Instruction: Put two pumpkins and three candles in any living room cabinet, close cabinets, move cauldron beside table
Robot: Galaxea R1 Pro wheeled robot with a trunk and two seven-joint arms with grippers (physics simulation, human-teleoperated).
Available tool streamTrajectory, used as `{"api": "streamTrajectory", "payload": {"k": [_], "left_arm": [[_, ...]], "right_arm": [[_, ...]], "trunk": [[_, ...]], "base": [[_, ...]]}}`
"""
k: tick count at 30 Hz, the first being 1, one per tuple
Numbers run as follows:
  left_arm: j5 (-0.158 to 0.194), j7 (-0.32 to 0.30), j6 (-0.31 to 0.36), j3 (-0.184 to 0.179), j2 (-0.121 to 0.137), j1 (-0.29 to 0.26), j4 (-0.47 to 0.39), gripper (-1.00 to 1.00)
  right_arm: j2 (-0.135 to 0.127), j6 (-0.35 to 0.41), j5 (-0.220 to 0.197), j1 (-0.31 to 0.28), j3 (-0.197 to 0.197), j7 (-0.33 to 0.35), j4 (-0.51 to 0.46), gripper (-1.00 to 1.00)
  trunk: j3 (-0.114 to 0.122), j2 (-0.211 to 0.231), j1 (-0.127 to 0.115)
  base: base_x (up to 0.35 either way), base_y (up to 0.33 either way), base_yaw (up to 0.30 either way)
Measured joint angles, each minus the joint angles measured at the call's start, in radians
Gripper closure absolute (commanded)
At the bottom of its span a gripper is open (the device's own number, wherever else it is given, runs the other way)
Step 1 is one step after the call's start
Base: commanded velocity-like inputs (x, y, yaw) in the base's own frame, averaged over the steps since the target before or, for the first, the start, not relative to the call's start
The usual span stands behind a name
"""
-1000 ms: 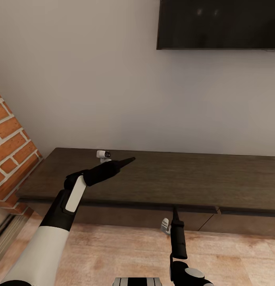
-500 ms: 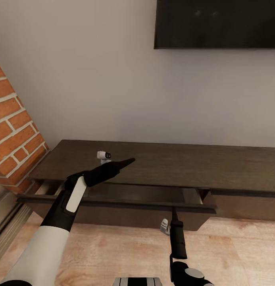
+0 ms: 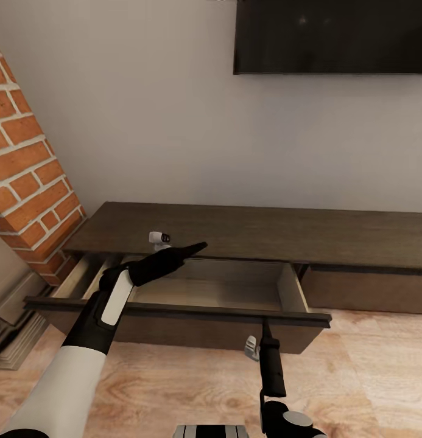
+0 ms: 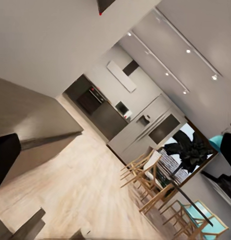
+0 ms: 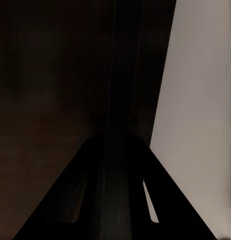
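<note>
Against the pale living-room wall, beneath a black wall-mounted TV, a long, low, dark brown cabinet runs across the head view, its long axis going from side to side. To the robot's left rises a red brick fireplace. The floor is light wood planks.

The cabinet's left drawer stands pulled out toward the robot. Its pale interior appears empty, and its dark front board lies parallel to the cabinet's length. A second drawer front, farther to the robot's right, sits flush and closed.

The left arm reaches up and forward, and the left gripper hangs above the open drawer's back half, pointing to the right along the cabinet. Its two dark fingers are wide apart. The right gripper points straight ahead, its tip right at the drawer's front board near the drawer's right end. In the right wrist view the dark board sits close in front of the fingers, which are closed on its edge.

Judging from this, the right arm is the nearer one for moving the drawer front, which lies directly ahead of it. No pumpkins or candles can be seen at this moment. The left wrist view looks away toward a distant grey kitchen and wooden chairs.
</note>
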Motion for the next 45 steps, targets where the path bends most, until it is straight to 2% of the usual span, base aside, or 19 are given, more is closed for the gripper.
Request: {"api": "streamTrajectory", "payload": {"k": [16, 21, 29, 35, 45], "left_arm": [[0.001, -0.003, 0.0, 0.0, 0.0, 0.0, 0.001, -1.0], [0.001, -0.003, 0.0, 0.0, 0.0, 0.0, 0.001, -1.0], [0.002, -0.003, 0.0, 0.0, 0.0, 0.0, 0.0, -1.0], [0.003, -0.003, -0.052, 0.0, 0.0, 0.0, 0.002, -1.0], [0.003, -0.004, -0.063, 0.0, 0.0, 0.001, 0.002, -1.0]], "right_arm": [[0.0, 0.0, 0.002, 0.0, 0.001, -0.002, 0.001, 1.0], [-0.001, 0.003, -0.006, -0.001, -0.027, -0.004, 0.0, 1.0], [-0.001, 0.004, -0.006, -0.001, -0.032, -0.005, 0.001, 1.0], [-0.001, 0.004, -0.006, -0.001, -0.032, -0.005, 0.001, 1.0], [-0.002, 0.004, -0.012, -0.001, -0.05, -0.01, 0.002, 1.0]], "trunk": [[0.0, 0.0, 0.0], [0.0, 0.0, 0.0], [0.0, 0.0, 0.0], [0.0, 0.0, 0.0], [0.0, 0.0, 0.0]], "base": [[-0.033, 0.004, 0.0], [-0.117, 0.091, 0.0], [-0.011, 0.008, 0.0], [0.0, 0.0, 0.0], [-0.089, 0.037, 0.0]]}}
